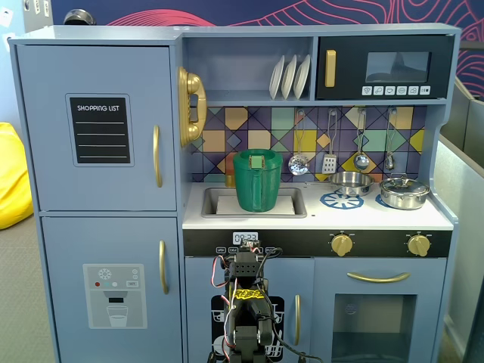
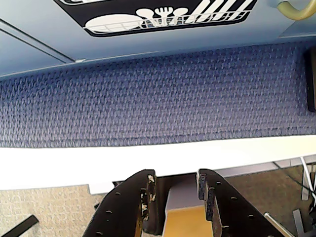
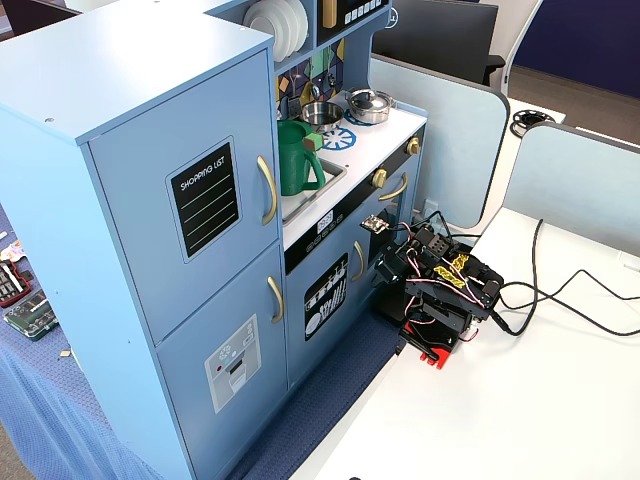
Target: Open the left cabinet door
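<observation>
Where the wrist view looks down past the gripper [image 2: 174,190], the two dark fingers [image 2: 140,195] stand a moderate gap apart with nothing between them; only the arm's own grey and orange body shows beneath. Beyond the fingertips lie the white table edge [image 2: 74,165], a blue woven cloth [image 2: 158,94], and the lower edge of a small door with a white-on-black dishware picture [image 2: 163,17]. Neither fixed view shows the fingertips; both show the arm [image 3: 435,285] folded low on the table in front of that small door, clear of every handle.

The left cabinet door [image 1: 98,125] appears only in the two fixed views. It is the upper left door, flush with the cabinet and closed, carrying the black "SHOPPING LIST" panel [image 1: 100,130] and a vertical gold bar handle [image 1: 157,156] near its right edge. Directly below sits the door with the grey dispenser panel [image 1: 115,295].

Both fixed views show the green pitcher [image 1: 258,180] standing in the sink [image 1: 212,203]; the frontal one alone shows the gold telephone [image 1: 190,106]. The angled fixed view alone shows black cables [image 3: 560,300] trailing across the white table.
</observation>
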Tool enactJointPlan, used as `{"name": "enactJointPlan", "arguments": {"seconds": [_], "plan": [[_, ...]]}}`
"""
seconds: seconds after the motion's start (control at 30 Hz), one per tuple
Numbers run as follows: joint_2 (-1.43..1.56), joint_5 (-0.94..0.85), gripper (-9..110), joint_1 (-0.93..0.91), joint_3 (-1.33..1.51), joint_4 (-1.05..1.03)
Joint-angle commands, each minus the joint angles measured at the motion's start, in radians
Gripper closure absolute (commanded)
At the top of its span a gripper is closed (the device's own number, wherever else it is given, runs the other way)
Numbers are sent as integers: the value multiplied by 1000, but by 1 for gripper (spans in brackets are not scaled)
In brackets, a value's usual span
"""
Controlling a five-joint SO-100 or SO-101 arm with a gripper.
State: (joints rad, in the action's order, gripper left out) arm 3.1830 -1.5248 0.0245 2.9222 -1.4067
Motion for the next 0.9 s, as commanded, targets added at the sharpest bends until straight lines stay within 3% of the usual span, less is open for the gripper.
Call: {"name": "enactJointPlan", "arguments": {"seconds": [0.0,0.23,0.47,0.67,0.87], "plan": [[-5,-35,101,77,75,-124],[-6,-71,101,83,75,-107],[-8,64,101,147,21,262],[-8,34,95,239,-107,566],[-81,-40,93,330,-322,661]]}}
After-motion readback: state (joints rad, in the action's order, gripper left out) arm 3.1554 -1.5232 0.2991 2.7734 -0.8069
